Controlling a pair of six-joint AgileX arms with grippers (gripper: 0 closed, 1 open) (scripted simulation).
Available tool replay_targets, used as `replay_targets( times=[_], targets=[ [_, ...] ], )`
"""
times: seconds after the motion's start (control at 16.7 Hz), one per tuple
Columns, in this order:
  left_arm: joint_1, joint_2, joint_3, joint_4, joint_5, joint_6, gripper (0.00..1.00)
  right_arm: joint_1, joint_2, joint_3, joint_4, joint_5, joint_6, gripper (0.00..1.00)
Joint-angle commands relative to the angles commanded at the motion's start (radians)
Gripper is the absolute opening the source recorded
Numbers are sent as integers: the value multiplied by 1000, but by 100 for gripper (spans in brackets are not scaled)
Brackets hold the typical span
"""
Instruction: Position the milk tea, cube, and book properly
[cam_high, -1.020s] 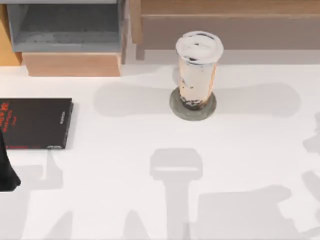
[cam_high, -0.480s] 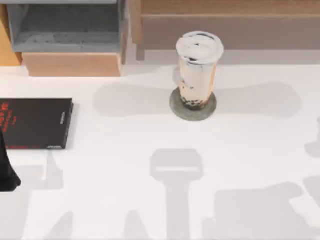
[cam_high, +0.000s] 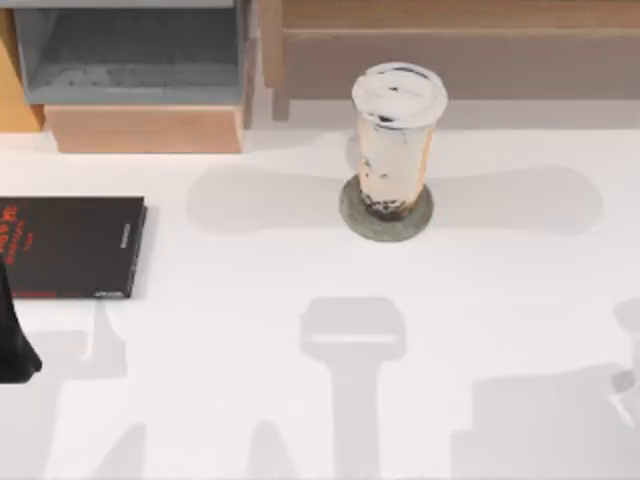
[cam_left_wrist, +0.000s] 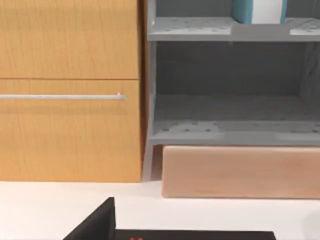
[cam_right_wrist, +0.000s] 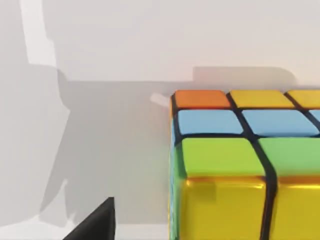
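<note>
- Milk tea (cam_high: 397, 140) stood upright on grey coaster (cam_high: 386, 213), table (cam_high: 250, 300) middle-back, just ahead of wooden shelf unit (cam_high: 450, 50).
- Teal book (cam_left_wrist: 259, 11) seen standing on upper grey shelf (cam_left_wrist: 225, 30) in left wrist view; edge-on, mostly cut off.
- Black book (cam_high: 70, 245) lay flat at table's left edge, long axis left-right; a task thing.
- Cube (cam_right_wrist: 245, 160) sat on table close in front of right wrist camera, orange, yellow, blue and green tiles facing it; judged to be at table's right side.
- Left arm (cam_high: 12, 340) parked at left edge beside black book; dark finger tip (cam_left_wrist: 97, 222) at frame bottom, state of claw not readable.
- Right claw: one dark finger tip (cam_right_wrist: 95, 222) seen, cube offset to one side of it, not between the fingers; released or clenched could not be told.
- Key relation: cube lay just ahead of right claw and off its centreline, well apart from left arm; right arm clearly nearer.
- Judged next: centre right claw over cube before closing; milk tea looked already placed.
</note>
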Motion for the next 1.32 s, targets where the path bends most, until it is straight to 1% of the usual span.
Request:
replay_targets(
  times=[0.06, 0.84, 0.9, 1.32],
  targets=[
    [0, 0, 0, 0, 0, 0, 100, 0, 0, 0, 0, 0, 0, 100],
    [0, 0, 0, 0, 0, 0, 100, 0, 0, 0, 0, 0, 0, 2],
    [0, 0, 0, 0, 0, 0, 100, 0, 0, 0, 0, 0, 0, 0],
    [0, 0, 0, 0, 0, 0, 100, 0, 0, 0, 0, 0, 0, 0]
  ],
)
